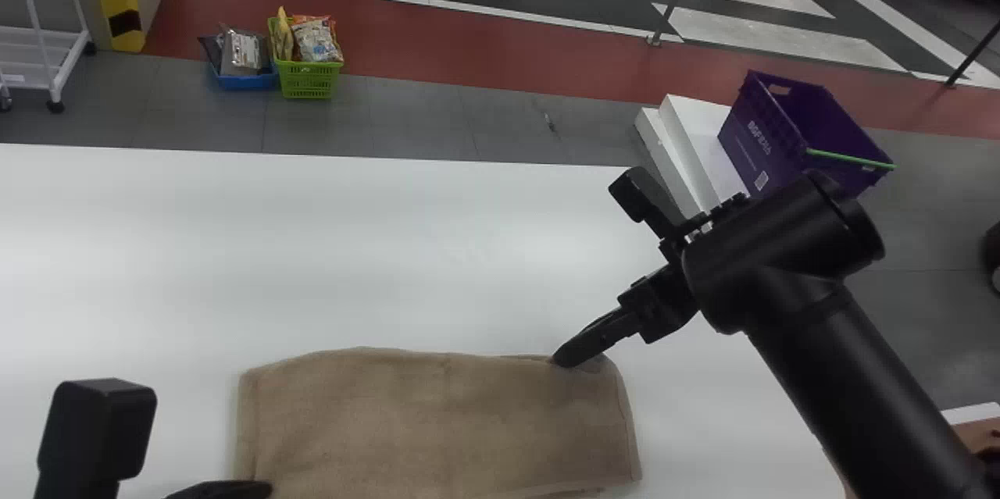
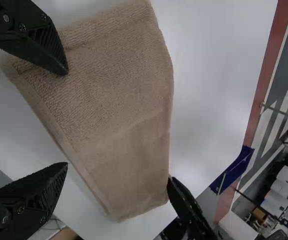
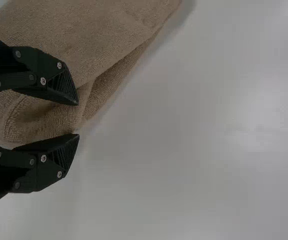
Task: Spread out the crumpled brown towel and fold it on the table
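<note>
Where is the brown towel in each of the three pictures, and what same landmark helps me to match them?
Head view: the brown towel is at the bottom, just left of centre, cut off by the lower edge.
Left wrist view: it stretches from the left pincer toward the right pincer.
Right wrist view: it lies partly behind the right pincer's fingers.
Shared landmark: the right pincer, at the towel's edge.

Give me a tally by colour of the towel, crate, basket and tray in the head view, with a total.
Brown: 1, the towel
Purple: 1, the crate
Green: 1, the basket
Blue: 1, the tray
Total: 4
</note>
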Available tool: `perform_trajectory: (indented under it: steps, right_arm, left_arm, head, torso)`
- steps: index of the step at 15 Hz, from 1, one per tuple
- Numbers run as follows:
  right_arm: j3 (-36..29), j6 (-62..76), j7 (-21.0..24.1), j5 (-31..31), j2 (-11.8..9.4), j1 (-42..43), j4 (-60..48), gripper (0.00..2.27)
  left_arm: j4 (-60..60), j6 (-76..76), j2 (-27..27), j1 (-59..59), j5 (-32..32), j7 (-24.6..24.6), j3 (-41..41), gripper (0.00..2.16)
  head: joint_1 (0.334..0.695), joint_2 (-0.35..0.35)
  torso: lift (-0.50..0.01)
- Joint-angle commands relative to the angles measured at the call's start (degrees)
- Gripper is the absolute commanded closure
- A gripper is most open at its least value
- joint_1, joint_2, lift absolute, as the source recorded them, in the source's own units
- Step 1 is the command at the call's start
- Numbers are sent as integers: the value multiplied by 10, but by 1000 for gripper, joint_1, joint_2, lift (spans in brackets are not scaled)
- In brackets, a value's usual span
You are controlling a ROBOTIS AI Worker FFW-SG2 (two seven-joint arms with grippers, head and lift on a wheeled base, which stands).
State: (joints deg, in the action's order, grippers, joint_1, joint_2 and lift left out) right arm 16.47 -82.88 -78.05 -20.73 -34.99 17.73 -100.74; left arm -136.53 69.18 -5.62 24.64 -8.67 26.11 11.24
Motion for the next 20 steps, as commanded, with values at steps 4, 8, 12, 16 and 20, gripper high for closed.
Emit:
perform_trajectory:
  steps: [4, 8, 12, 16, 20]
  right_arm:
    - [-1, -6, -3, 11, -3, -1, 0, 1301]
    - [-33, -9, -3, 16, -4, -2, 3, 1352]
    - [-54, -8, -3, -5, -1, -5, 9, 1352]
    - [-72, -1, -3, -22, 16, -9, 15, 1352]
    - [-81, -1, -3, -25, 19, -14, 17, 1352]
  left_arm:
    - [8, -1, 0, -2, 2, -2, -3, 201]
    - [16, -5, 0, -3, 10, -4, -1, 211]
    - [14, -5, 0, -3, 14, -4, 0, 211]
    - [12, -5, 0, -1, 17, -4, -2, 215]
    - [-8, -56, 0, 25, -1, 3, -25, 215]
  head:
    - [695, -350]
    - [695, -350]
    - [695, -350]
    - [695, -350]
    - [695, -350]
  torso:
    - [-127]
    - [-127]
    - [-127]
    - [-127]
    - [-127]
